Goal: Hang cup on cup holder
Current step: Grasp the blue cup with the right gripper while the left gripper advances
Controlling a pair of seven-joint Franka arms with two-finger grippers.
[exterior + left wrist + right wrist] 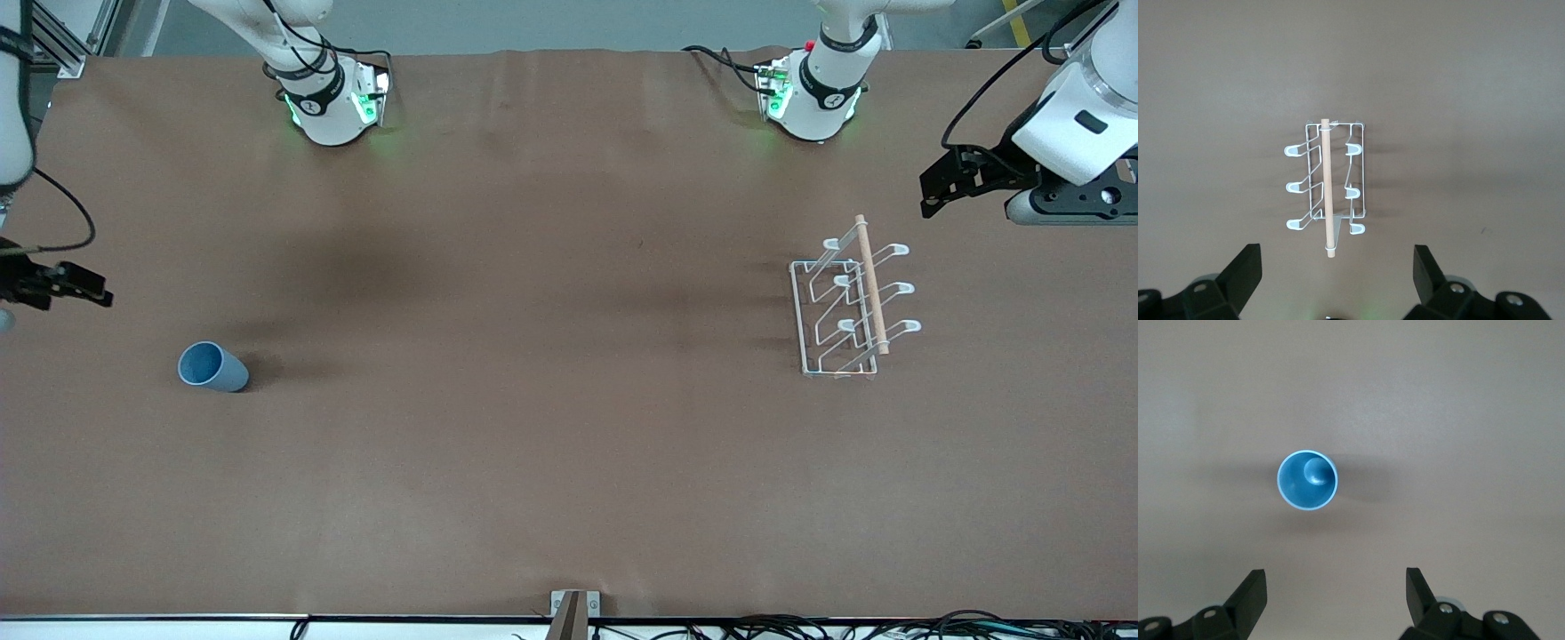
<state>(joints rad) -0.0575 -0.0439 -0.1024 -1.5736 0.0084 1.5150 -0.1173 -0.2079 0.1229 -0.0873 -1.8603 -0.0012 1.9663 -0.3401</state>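
The light blue cup (213, 366) stands mouth up on the brown table toward the right arm's end; the right wrist view looks down into it (1307, 481). The white wire cup holder (845, 307), with a wooden rod (871, 284) along its top, stands toward the left arm's end and also shows in the left wrist view (1328, 187). My right gripper (93, 286) (1335, 587) is open and empty, over the table beside the cup. My left gripper (933, 191) (1337, 267) is open and empty, over the table beside the cup holder.
The two arm bases (333, 102) (813, 98) stand along the table edge farthest from the front camera. A small bracket (573, 609) sits at the table edge nearest the front camera. Brown tabletop (533, 356) spans between cup and holder.
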